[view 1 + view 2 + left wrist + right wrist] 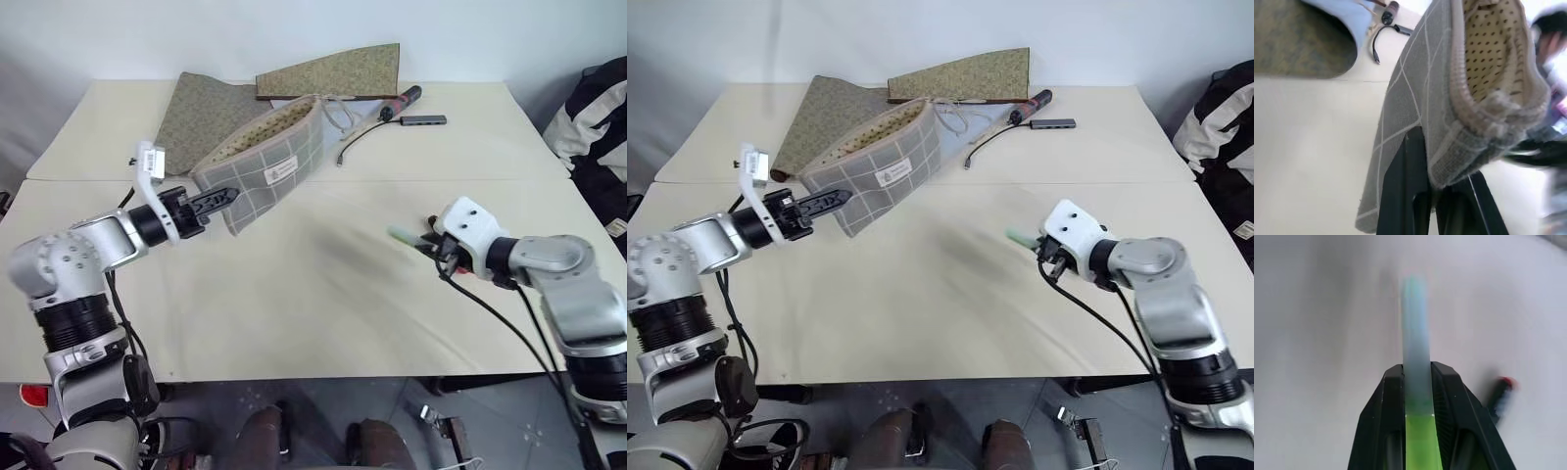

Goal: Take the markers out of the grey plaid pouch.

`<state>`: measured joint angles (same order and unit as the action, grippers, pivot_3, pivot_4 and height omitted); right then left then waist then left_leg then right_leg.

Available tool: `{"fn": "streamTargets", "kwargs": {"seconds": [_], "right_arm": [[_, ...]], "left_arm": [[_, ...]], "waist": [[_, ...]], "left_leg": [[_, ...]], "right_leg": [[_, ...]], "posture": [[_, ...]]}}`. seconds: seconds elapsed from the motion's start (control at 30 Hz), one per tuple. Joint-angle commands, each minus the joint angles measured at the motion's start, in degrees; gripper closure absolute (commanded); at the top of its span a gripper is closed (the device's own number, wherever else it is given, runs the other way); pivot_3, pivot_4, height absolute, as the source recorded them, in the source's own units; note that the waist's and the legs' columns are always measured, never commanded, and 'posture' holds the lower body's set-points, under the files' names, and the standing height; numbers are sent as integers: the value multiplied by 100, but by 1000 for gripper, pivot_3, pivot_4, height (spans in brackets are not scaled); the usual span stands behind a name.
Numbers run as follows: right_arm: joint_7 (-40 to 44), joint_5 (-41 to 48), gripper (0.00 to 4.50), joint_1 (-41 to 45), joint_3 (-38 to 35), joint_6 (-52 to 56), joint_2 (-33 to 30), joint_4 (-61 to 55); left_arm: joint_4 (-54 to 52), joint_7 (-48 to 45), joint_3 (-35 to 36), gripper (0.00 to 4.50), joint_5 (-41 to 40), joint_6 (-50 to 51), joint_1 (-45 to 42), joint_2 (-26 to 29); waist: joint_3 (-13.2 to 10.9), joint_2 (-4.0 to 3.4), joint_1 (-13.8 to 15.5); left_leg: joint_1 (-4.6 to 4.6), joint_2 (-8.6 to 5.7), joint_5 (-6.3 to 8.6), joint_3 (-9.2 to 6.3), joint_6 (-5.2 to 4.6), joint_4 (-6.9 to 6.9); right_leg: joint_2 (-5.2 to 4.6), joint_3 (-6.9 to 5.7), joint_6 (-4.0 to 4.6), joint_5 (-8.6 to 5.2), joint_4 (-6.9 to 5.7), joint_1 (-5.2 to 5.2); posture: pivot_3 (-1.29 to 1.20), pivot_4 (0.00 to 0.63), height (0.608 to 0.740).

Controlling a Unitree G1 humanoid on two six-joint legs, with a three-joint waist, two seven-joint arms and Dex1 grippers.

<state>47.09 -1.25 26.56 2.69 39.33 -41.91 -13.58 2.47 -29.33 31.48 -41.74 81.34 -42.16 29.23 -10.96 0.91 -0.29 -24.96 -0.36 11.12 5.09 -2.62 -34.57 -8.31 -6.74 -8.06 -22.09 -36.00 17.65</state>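
The grey plaid pouch is tilted at the back left of the table, its open mouth showing the tan dotted lining. My left gripper is shut on the pouch's near end, its fingers pinching the fabric edge. To the right, above the table, my right gripper is shut on a marker whose pale mint-green end sticks out past the fingertips. Another marker with a red tip lies on the table beside that gripper.
An olive-green patterned cloth and a matching stiff piece lie behind the pouch. A dark maroon cylinder with a cable and a small grey hub sit at the back. A black-and-white striped thing is at the right edge.
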Motion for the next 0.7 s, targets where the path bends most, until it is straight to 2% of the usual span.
{"fn": "streamTargets", "kwargs": {"seconds": [0.03,0.1,0.2,0.33,0.43,0.53,0.7], "right_arm": [[-871,-262,4106,-45,6,-382,429,327],[-1167,-214,4106,-105,-6,-351,780,406],[-1500,-171,4106,-92,-116,-300,1105,412],[-1659,129,4106,-64,-275,83,1425,297],[-1452,-62,4106,-217,189,-113,1199,172],[-1225,117,3059,-281,280,13,1118,-6],[-1122,290,1372,-199,215,95,1079,-194]], "left_arm": [[-35,637,1139,4500,-293,932,-84,-280],[4,987,1649,4500,-364,1116,54,-472],[-115,1428,2034,4500,-502,1116,285,-648],[-139,1798,2225,4500,-803,1116,603,-743],[-224,1827,2019,4500,-868,1116,930,-671],[-267,1781,1898,3725,-858,1116,1061,-553],[-416,1604,1641,2174,-855,1093,1157,-281]], "waist": [[0,2,16],[-3,7,26],[-3,7,12],[-2,15,21],[-2,15,14],[-1,17,15],[-1,17,13]], "left_leg": [[-3,0,-1,1,1,4],[-10,2,-2,-7,4,3],[-9,2,-4,-5,6,9],[-9,2,-3,-5,9,11],[-8,2,0,-1,16,15],[1,3,15,8,43,25],[-4,3,13,30,48,32]], "right_leg": [[2,8,0,0,0,2],[7,22,1,0,-3,3],[9,40,1,0,-4,2],[13,45,1,0,-4,4],[14,52,1,0,-3,6],[16,61,1,0,-2,16],[17,62,2,0,-5,46]], "posture": [[0,150,740],[0,150,740],[0,150,740],[0,150,740],[0,150,740],[0,150,740],[0,150,740]]}}
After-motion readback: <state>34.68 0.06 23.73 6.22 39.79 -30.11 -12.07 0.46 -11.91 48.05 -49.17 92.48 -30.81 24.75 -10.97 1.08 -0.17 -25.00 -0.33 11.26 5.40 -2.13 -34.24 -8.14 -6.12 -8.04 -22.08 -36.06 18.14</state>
